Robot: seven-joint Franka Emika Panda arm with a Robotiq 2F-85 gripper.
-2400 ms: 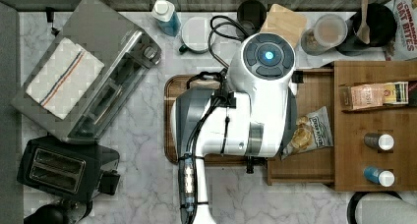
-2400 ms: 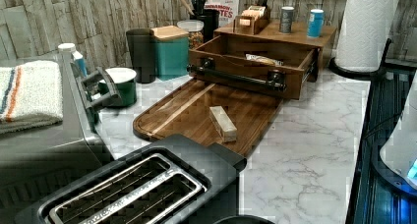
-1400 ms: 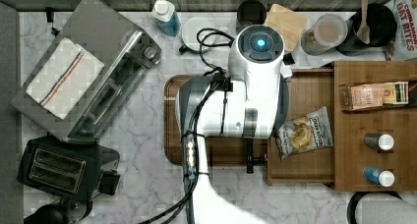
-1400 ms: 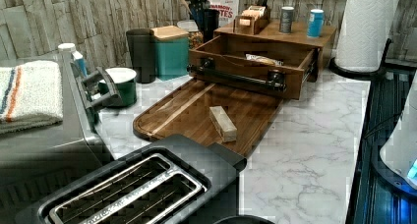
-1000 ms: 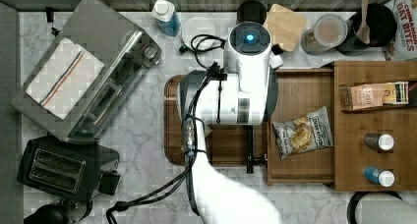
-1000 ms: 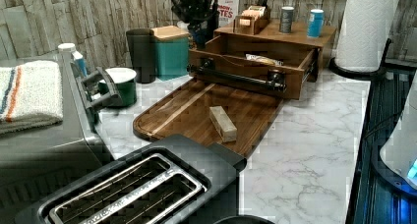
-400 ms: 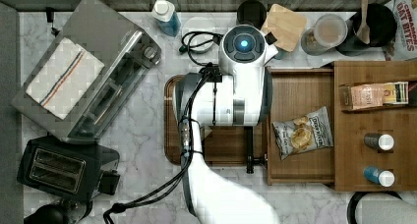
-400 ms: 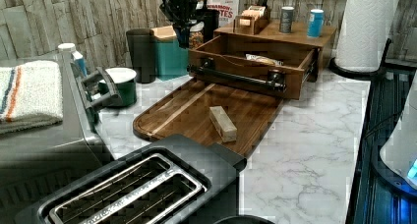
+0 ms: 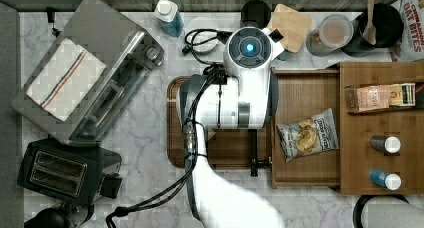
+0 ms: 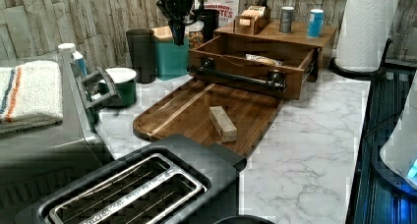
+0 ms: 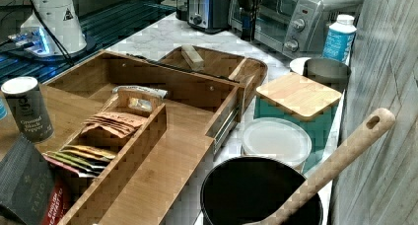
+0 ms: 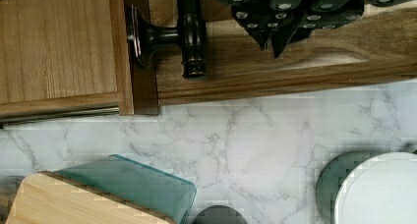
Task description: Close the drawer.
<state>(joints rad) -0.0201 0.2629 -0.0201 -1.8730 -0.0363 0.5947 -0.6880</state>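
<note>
The drawer [image 9: 305, 90] stands pulled out of the wooden organizer, toward the top view's left, with a chip bag [image 9: 307, 135] inside. Its black bar handle [image 10: 241, 75] runs along the front wall [image 10: 246, 84]. My gripper [image 10: 178, 37] hangs fingers-down and shut on nothing, above the counter by the handle's far end, off to the left view's left of the drawer. In the wrist view the handle's end [image 12: 193, 35] and the drawer front [image 12: 64, 42] are in sight. The arm [image 9: 247, 88] covers most of the handle in the top view.
A dark wooden tray [image 10: 196, 111] with a small wood block [image 10: 222, 123] lies in front of the drawer. A teal canister with a wooden lid [image 9: 292, 25], a dark cup [image 10: 140, 54] and a green mug [image 10: 120, 84] crowd the back. A toaster oven [image 9: 85, 73] and toaster [image 9: 65, 173] stand at the top view's left.
The arm has swung from over the tray toward the back wall. In the left view the gripper came into sight, moved left and lowered toward the handle's far end. The drawer has not moved.
</note>
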